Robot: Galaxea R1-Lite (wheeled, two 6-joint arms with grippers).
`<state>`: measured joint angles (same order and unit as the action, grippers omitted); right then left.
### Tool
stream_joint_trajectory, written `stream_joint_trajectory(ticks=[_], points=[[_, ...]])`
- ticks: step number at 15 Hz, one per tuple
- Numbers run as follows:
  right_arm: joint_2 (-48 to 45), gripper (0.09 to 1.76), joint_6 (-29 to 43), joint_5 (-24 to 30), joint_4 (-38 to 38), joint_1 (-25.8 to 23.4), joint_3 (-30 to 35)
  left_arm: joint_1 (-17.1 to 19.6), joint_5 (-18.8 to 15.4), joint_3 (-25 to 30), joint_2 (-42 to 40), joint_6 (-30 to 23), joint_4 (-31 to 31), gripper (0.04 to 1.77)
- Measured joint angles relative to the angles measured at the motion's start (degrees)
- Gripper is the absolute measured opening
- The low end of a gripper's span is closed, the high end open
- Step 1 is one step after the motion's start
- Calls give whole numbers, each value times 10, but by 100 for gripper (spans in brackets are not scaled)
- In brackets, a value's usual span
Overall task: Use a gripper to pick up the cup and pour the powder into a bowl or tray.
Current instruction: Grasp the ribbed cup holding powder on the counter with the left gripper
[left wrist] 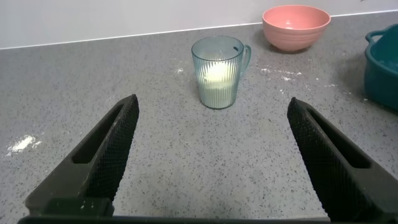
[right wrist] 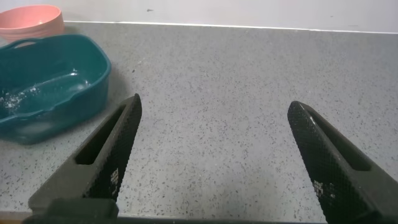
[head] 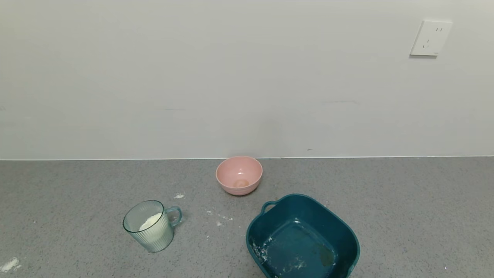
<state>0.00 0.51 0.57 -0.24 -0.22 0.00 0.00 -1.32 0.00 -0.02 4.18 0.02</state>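
Observation:
The pale blue-green ribbed cup (head: 150,227) stands upright on the grey counter at front left, handle toward the pink bowl, with white powder (head: 151,222) heaped inside. The dark teal tub (head: 303,239) sits at front centre-right with powder traces on its floor. Neither gripper shows in the head view. In the left wrist view my left gripper (left wrist: 212,106) is open and empty, a short way back from the cup (left wrist: 217,71). In the right wrist view my right gripper (right wrist: 214,106) is open and empty over bare counter, the tub (right wrist: 53,84) off to one side.
A small pink bowl (head: 239,175) stands near the back wall between cup and tub. Spilled powder specks (head: 218,218) lie on the counter, with another patch (head: 9,264) at the far left front. A wall socket (head: 431,38) is high on the right.

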Motion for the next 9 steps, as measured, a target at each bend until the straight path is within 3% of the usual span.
stream_joint_trajectory(ticks=[9], points=[[0,171,0,0,0,0,0,0,-1,-2,0,0,7,172]])
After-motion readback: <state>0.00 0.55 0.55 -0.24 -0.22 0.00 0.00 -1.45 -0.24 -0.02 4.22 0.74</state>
